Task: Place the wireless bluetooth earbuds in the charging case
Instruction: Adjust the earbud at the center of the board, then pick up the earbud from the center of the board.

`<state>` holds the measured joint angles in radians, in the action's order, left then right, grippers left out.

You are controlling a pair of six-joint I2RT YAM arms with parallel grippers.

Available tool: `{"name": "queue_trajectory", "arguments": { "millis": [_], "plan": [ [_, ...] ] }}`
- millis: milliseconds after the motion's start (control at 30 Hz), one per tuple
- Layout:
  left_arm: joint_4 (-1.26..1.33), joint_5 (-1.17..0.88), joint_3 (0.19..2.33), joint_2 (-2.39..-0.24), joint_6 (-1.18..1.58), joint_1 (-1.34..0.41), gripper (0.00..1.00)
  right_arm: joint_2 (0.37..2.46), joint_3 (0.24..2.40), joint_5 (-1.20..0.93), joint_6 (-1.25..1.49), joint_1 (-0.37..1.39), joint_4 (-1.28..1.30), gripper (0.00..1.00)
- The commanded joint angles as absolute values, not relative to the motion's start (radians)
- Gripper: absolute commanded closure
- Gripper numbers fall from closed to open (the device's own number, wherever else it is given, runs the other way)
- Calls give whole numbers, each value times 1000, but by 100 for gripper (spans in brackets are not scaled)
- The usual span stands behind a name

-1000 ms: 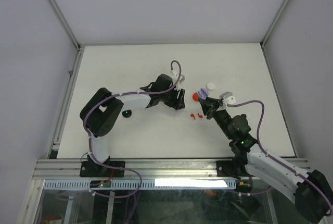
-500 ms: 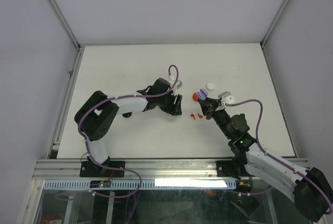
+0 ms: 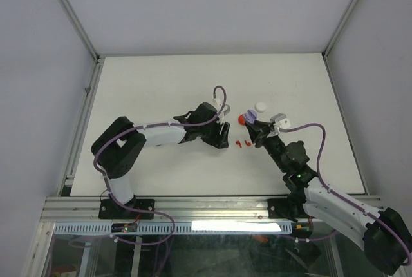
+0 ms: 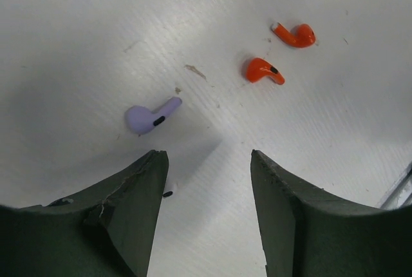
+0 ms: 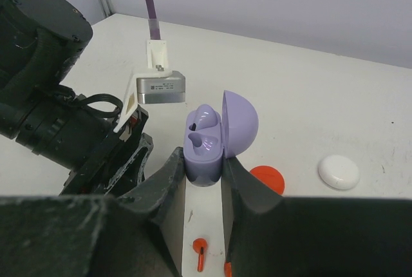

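On the left of the white tabletop we see the left gripper angled down low over the surface. Its two dark fingers stand apart, with a white earbud partly showing between them. Just past those fingertips lies the small lavender comma-shaped plastic earbud, flat on the table with its stem pointing right and touching nothing.

A little further right are two small orange-red stemmed plastic earbuds. The nearer orange-red earbud and the farther orange-red earbud lie close together but not touching. From overhead we see them on the table between the two grippers.

Next comes the right gripper, clamped on the lavender round plastic charging case. It holds the case upright with the domed lid swung open to the right and two moulded sockets facing up. The left gripper sits just beside it.

Beyond the held case, the flat red round case rests on the table, and the white round puck-shaped case lies further right, apart from it.
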<state>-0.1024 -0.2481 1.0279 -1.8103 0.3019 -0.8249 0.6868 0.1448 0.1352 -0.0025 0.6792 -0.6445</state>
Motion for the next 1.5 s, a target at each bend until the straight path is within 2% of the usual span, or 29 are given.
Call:
{"name": "queue_trajectory", "arguments": {
  "millis": [0, 267, 700, 1167, 1467],
  "plan": [
    [-144, -62, 1080, -1729, 351, -823, 44, 657, 147, 154, -21, 681, -684, 92],
    [-197, 41, 1150, -1793, 434, -825, 47, 667, 146, 152, -17, 680, -690, 92],
    [-236, 289, 1247, -1923, 362, -868, 45, 640, 143, 137, -13, 680, -682, 92],
    [-306, 297, 1191, -1886, 369, -920, 46, 639, 143, 128, -15, 680, -693, 91],
    [-305, 264, 1216, -1893, 367, -920, 54, 657, 149, 109, -10, 681, -703, 91]
  ]
}}
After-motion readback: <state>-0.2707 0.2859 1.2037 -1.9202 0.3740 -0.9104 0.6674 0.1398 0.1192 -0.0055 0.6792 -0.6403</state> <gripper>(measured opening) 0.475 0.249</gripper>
